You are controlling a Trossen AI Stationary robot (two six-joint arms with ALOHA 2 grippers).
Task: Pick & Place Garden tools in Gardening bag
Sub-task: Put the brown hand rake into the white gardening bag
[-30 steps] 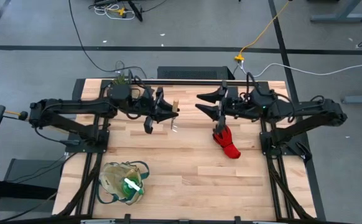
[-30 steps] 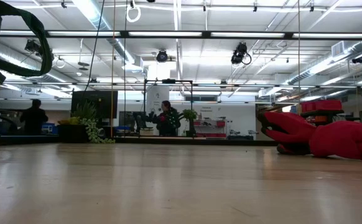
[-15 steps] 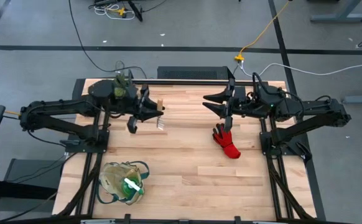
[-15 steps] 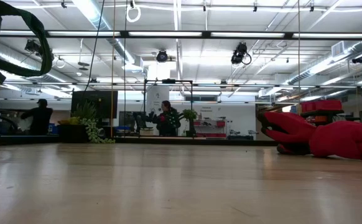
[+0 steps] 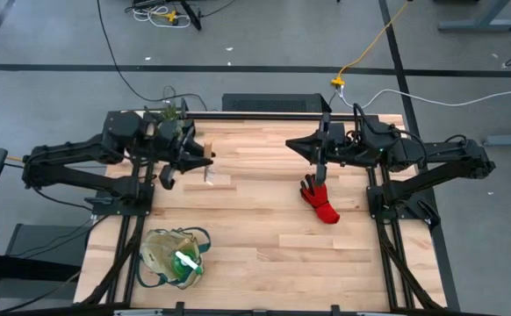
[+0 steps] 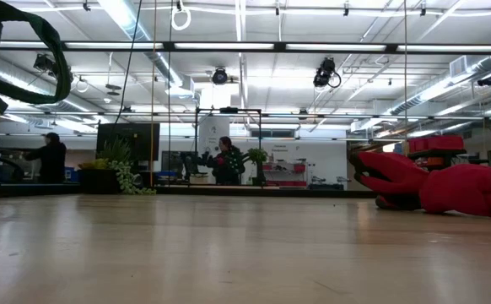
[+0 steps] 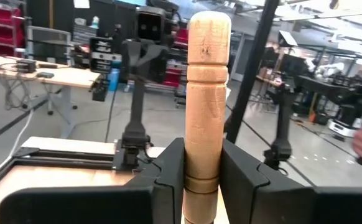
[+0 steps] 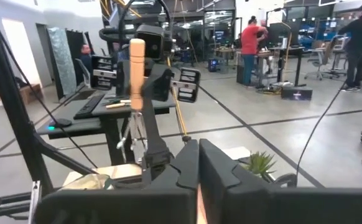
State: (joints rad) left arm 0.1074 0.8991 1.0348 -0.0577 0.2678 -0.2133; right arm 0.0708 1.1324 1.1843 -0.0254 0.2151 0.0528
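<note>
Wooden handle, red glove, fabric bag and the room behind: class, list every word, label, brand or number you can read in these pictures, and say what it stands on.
None can be read.
Round pale wooden tool handle between the left gripper's fingers: bare wood, no print.
Red and black glove bundle: no visible label.
Beige fabric bag with green trim: no lettering visible.
Background room signs and screens: too small and blurred to read.

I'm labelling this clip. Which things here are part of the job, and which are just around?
Part of the job: wooden-handled tool held by left gripper; red glove; bag.
Just around: potted plant; yellow cable.
</note>
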